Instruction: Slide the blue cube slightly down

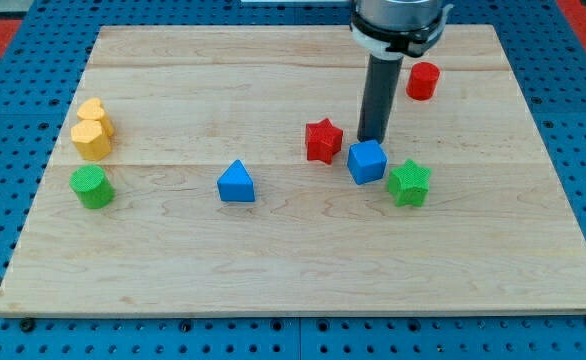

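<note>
Blue is the colour to find first: the blue cube point(367, 161) sits on the wooden table point(273, 270) a little toward the 3 o'clock side of centre. My tip point(373, 138) stands just at the cube's 12 o'clock edge, touching it or very nearly so; I cannot tell which. This end effector is a plain dark rod with nothing that opens or closes, and it holds nothing.

At the cube's 9 to 10 o'clock, just beside it, lies the red star point(323, 140), with a narrow gap between them. At the cube's 4 o'clock, also near, lies the green star point(409, 183). A red cylinder point(423, 80) stands well apart at about 1 o'clock from the cube, near the table's far edge.

Further toward 9 o'clock, the blue triangular block point(236, 183) lies well apart from the cube. Near the table's 9 o'clock edge, a yellow heart-like block point(94, 111) and a yellow hexagonal block point(91, 139) sit touching each other, the first at the second's 12 o'clock. The green cylinder point(92, 187) sits near them, at 6 o'clock from the yellow pair.
</note>
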{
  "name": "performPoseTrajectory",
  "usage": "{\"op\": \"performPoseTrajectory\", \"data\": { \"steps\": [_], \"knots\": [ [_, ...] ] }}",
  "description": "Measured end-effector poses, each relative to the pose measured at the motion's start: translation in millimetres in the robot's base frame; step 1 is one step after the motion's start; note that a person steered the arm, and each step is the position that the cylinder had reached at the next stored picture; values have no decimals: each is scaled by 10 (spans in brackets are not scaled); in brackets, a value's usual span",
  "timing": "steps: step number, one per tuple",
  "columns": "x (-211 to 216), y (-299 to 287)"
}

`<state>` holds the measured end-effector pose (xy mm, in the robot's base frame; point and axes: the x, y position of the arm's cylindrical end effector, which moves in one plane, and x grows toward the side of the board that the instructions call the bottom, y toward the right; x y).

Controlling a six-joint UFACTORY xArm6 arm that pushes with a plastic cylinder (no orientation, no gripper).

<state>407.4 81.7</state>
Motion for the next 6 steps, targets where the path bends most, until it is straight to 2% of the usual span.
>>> {"op": "performPoseTrajectory", "data": {
  "steps": [3, 4, 6],
  "knots": [
    [21, -624],
    [-121, -506],
    [-168, 175]
  ]
}}
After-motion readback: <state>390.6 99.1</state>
